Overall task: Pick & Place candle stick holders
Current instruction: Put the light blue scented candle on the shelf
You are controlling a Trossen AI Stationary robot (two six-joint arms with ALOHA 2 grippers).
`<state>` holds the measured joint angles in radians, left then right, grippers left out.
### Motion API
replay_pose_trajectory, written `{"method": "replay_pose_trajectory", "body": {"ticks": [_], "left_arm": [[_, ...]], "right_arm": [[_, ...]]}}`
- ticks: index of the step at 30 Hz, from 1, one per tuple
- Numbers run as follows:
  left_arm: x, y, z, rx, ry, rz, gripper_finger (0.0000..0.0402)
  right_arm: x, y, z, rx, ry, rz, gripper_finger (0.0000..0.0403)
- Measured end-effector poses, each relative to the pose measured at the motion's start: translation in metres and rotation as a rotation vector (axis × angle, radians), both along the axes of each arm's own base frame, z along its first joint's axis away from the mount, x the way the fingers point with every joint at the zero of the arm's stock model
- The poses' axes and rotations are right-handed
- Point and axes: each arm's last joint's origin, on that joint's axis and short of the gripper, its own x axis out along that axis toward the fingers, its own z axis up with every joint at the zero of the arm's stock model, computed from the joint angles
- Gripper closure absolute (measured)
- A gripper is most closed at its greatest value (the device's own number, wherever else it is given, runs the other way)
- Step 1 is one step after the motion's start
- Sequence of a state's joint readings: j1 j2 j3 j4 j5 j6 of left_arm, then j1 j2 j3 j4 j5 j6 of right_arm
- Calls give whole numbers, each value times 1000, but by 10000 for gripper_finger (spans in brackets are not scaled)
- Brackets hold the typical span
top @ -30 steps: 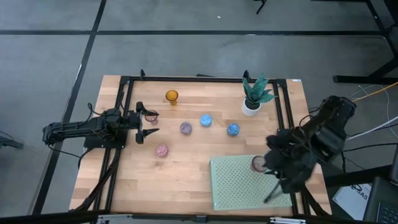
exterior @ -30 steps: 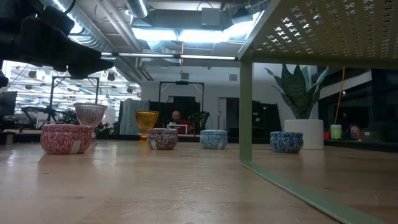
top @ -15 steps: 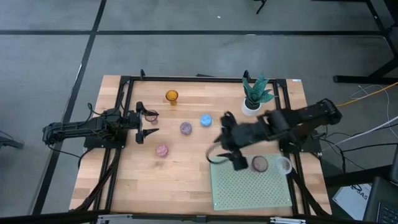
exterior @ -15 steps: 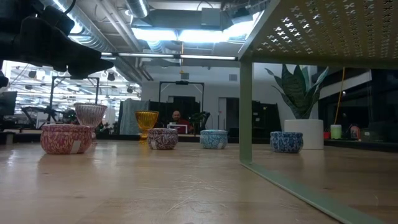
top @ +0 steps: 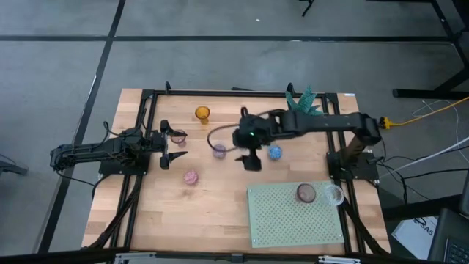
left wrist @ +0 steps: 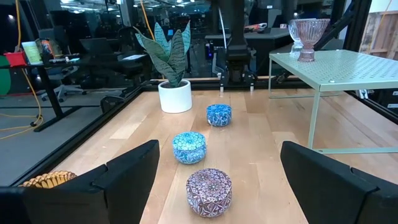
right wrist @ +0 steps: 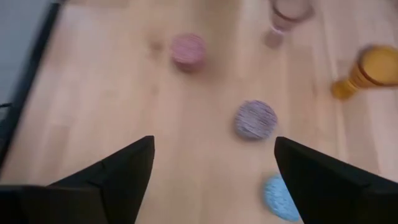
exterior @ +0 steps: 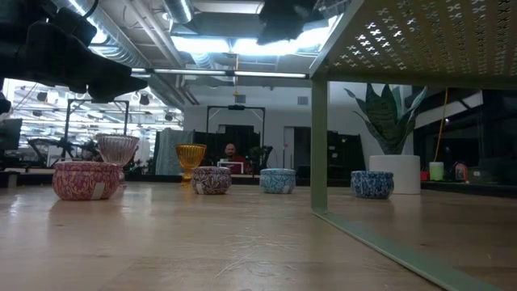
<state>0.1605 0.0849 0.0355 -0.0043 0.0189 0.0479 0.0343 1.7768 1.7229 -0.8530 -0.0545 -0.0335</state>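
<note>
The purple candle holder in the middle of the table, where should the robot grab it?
Probably from straight above, pinching across its round sides. The purple candle holder is a low round cup standing upright on the wooden table, with bare wood all round it. The right gripper is still well above the table, fingers apart and pointing down, so either side works.

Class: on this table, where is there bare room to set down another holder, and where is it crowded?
Free: the perforated stand below its two holders, and bare wood between the pink holder and the stand. Crowded: the middle row under the right gripper.
</note>
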Motion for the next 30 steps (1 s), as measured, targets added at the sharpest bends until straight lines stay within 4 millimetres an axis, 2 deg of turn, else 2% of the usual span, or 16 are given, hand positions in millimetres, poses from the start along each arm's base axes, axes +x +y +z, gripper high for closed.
{"method": "replay_pose_trajectory", "body": {"ticks": [7,16,30], "left_arm": [[0,0,0,0,0,0,68],[0,0,0,0,0,0,68],[0,0,0,0,0,0,68]], "right_arm": [[17,-36,-31,1,82,-91,64],[30,-80,-67,10,172,-196,64],[36,-112,-110,30,309,-268,64]]}}
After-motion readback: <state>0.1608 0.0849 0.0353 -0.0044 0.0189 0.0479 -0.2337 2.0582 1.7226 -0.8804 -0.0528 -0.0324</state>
